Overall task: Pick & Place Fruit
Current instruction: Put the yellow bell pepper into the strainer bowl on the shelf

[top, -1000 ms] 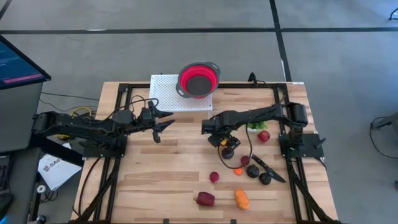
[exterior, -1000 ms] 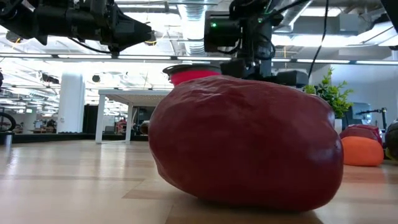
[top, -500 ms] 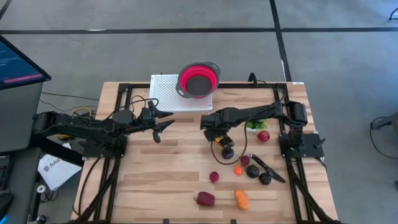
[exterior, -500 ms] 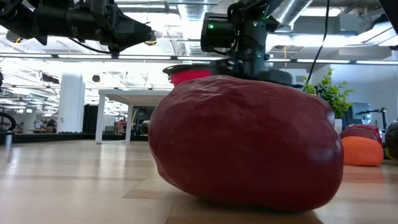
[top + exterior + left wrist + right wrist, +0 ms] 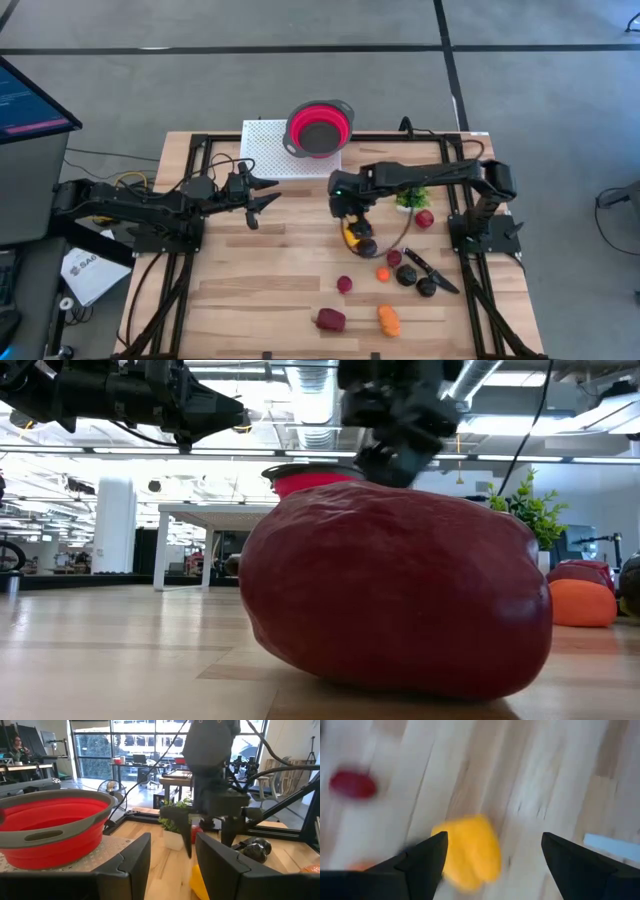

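Note:
My right gripper (image 5: 347, 212) (image 5: 495, 837) is open and points down over the table's middle. It hangs above a yellow fruit (image 5: 350, 236) (image 5: 470, 847) that lies on the wood, and its fingers stand apart over the fruit without touching it. A near-black fruit (image 5: 367, 247) lies beside the yellow one. Red (image 5: 424, 218), maroon (image 5: 344, 285) (image 5: 330, 320) (image 5: 390, 600), orange (image 5: 388, 320) (image 5: 582, 603) and dark (image 5: 405, 275) pieces lie scattered toward the near right. My left gripper (image 5: 268, 196) (image 5: 172, 840) waits open at the left.
A red collapsible bowl (image 5: 320, 127) (image 5: 50, 827) sits on a white perforated board (image 5: 270, 152) at the far edge. A small green plant (image 5: 410, 198) and a black-handled knife (image 5: 432, 270) lie to the right among the fruit. Black frame rails (image 5: 200, 150) border the table.
The right arm has lifted its elbow and tipped its gripper from a slant to pointing down over the yellow fruit, staying near the table's middle. The yellow fruit lies slightly nearer the near edge than before.

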Robot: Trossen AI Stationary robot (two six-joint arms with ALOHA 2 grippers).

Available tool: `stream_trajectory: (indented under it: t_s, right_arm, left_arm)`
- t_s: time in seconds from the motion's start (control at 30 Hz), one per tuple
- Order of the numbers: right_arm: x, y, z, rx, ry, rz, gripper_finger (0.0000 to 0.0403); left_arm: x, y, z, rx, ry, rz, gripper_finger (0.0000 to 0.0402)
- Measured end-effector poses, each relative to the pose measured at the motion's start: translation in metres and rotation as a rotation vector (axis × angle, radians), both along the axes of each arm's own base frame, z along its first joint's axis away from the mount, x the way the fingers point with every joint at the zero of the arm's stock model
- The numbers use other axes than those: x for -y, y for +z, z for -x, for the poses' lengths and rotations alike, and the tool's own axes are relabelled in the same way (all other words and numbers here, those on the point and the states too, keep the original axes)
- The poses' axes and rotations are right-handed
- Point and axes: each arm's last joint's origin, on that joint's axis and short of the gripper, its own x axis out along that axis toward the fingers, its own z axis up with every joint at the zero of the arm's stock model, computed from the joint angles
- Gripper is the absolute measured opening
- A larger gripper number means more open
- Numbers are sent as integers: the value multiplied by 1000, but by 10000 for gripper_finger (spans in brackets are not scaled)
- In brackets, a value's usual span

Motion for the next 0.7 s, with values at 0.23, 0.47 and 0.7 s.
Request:
stream_trajectory:
  t_s: [0.23, 0.47, 0.7]
  right_arm:
    - [-9, 0, 11, -77, 146, 31, 316]
    - [-15, -34, 2, -122, 146, 23, 316]
    - [-27, -67, -10, -205, 151, 14, 316]
  left_arm:
    - [0, 0, 0, 0, 0, 0, 150]
    - [0, 0, 0, -3, 0, 0, 150]
    - [0, -1, 0, -11, -1, 1, 150]
